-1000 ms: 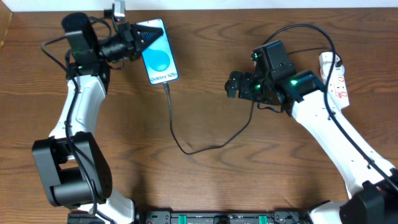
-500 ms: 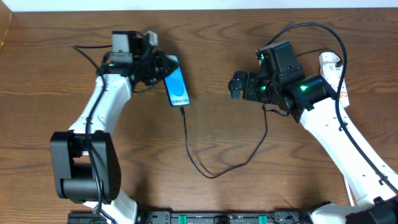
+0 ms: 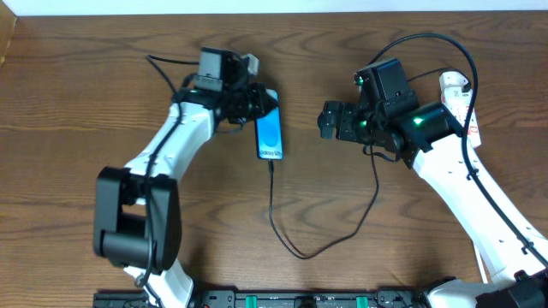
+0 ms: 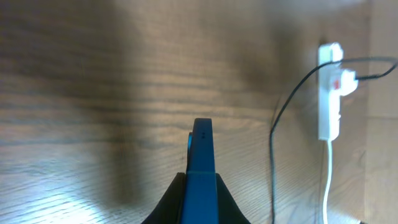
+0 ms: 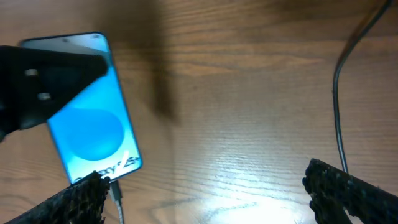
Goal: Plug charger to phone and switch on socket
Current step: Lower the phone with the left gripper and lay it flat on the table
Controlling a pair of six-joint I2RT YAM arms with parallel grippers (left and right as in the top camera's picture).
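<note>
phone long axis runs far-to-near, charger at near end

Blue phone, black charger, white socket

I see the whole table straight down from overhead. Left wrist camera looks along the phone, close, toward the socket. Right wrist camera, close above, shares the phone.

The left end effector has carried the phone rightward, apparently lifted, trailing the charger.
</note>
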